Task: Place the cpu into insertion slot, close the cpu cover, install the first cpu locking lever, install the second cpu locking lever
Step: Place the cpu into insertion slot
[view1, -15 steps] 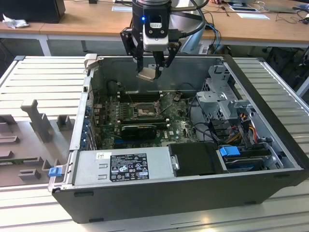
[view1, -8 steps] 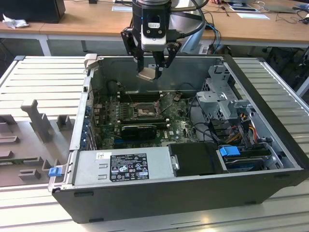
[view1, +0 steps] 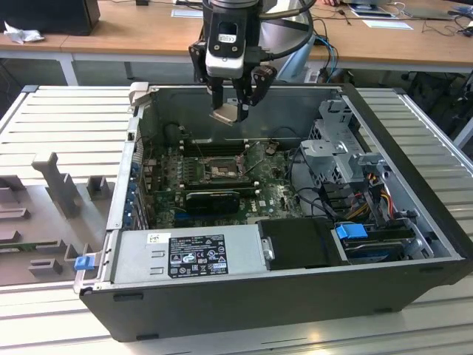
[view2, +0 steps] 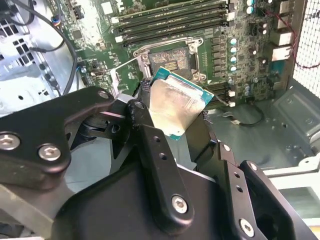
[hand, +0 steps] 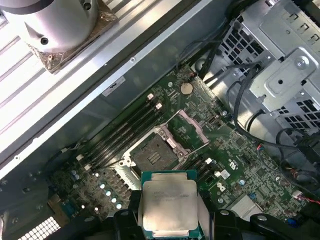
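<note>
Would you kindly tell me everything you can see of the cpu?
The cpu is a flat square chip with a pale silvery metal top on a green-edged base. The gripper holds it by opposite edges, slightly tilted in the exterior view, up in the air and well clear of the empty insertion slot.

This looks like a robotics lab or electronics workshop, since an opened computer case (view1: 281, 296) lies on a ribbed metal table (view1: 66, 111), grey moulded fixtures (view1: 55, 185) sit beside the case on the exterior view's left, and a wooden table (view1: 133, 33) behind the case carries papers (view1: 388, 24) and cables (view1: 443, 29).
</note>
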